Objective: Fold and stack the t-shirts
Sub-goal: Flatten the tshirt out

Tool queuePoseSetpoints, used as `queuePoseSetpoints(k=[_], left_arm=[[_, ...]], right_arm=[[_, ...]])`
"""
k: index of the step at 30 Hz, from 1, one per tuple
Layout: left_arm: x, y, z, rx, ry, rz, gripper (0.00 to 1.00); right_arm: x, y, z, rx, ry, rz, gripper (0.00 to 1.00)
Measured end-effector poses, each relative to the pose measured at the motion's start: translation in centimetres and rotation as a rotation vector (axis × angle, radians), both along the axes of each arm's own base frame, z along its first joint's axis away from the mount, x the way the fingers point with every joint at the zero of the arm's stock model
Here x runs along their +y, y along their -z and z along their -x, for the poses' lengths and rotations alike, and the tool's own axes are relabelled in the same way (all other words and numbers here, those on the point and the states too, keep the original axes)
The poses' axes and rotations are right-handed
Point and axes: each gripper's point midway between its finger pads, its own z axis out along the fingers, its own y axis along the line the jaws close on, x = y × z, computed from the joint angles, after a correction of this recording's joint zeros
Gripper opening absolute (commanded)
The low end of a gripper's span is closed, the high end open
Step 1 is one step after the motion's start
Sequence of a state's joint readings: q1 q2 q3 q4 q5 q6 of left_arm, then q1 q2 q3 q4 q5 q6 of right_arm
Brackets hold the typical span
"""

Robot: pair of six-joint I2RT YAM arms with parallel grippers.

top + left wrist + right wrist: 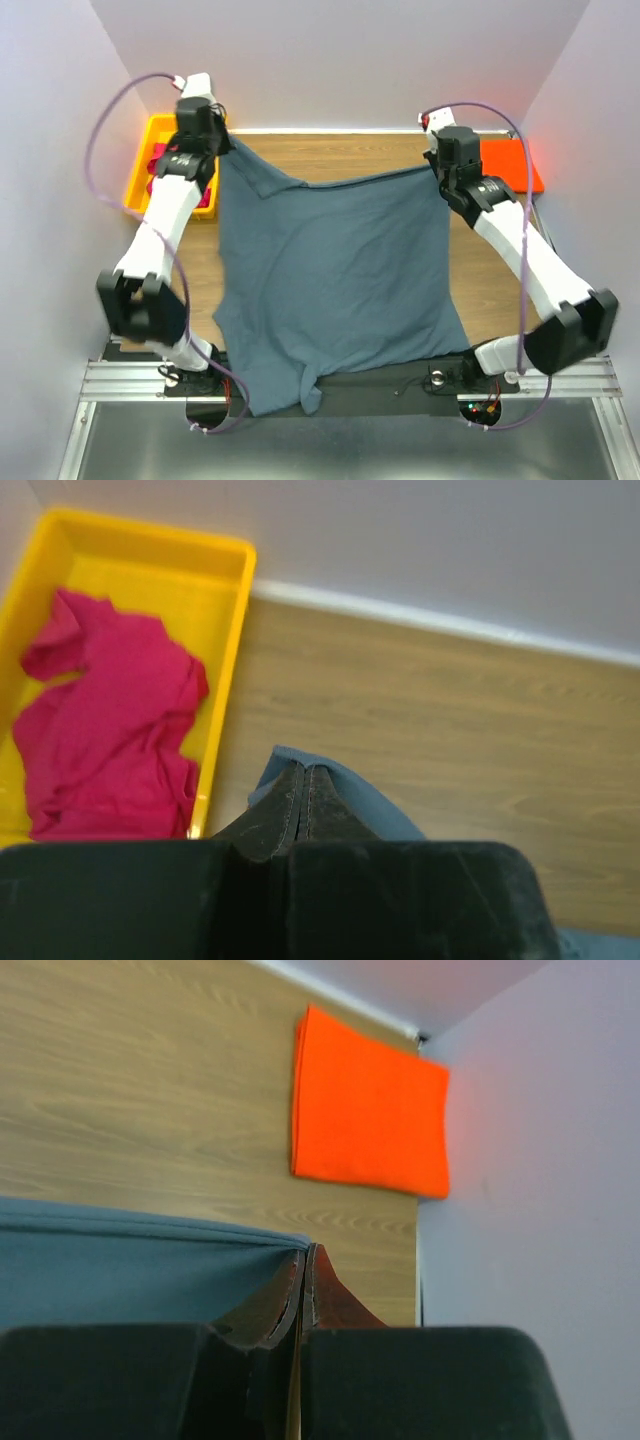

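The large slate grey-blue t-shirt (330, 280) hangs stretched between both grippers over the wooden table, its lower part draping past the near edge. My left gripper (222, 150) is shut on its far left corner, seen in the left wrist view (300, 770) with blue cloth (400, 815) wrapped over the fingertips. My right gripper (437, 165) is shut on its far right corner (305, 1250), the cloth (120, 1270) running left. The orange t-shirt (510, 165) lies folded flat at the far right corner (370, 1110). The magenta-pink t-shirt (100, 720) lies crumpled in the yellow bin (225, 610).
The yellow bin (145, 160) stands at the far left by the left wall. White walls close in at the back and both sides. Bare wooden table (450, 720) shows beyond the shirt.
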State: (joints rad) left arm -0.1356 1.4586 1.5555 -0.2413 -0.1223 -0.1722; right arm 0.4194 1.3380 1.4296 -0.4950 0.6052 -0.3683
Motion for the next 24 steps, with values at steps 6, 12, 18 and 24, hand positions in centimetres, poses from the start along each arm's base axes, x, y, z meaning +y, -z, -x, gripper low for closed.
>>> queuePoseSetpoints(k=[6, 12, 18, 24], left_arm=[[-1.1, 11.9, -5.2, 0.231, 0.024, -0.025, 0.00], [-2.5, 16.2, -8.7, 0.277, 0.063, -0.003, 0.00], [-3.0, 14.5, -10.1, 0.210, 0.079, 0.013, 0.00], [-3.1, 13.9, -10.5, 0.182, 0.081, 0.020, 0.00]], right_arm=[[-5.2, 12.3, -4.3, 0.209, 0.104, 0.027, 0.01], [-6.2, 19.3, -7.8, 0.308, 0.108, 0.057, 0.01], [-5.4, 20.2, -11.5, 0.285, 0.083, 0.061, 0.01], [-5.3, 19.8, -13.4, 0.244, 0.088, 0.057, 0.01]])
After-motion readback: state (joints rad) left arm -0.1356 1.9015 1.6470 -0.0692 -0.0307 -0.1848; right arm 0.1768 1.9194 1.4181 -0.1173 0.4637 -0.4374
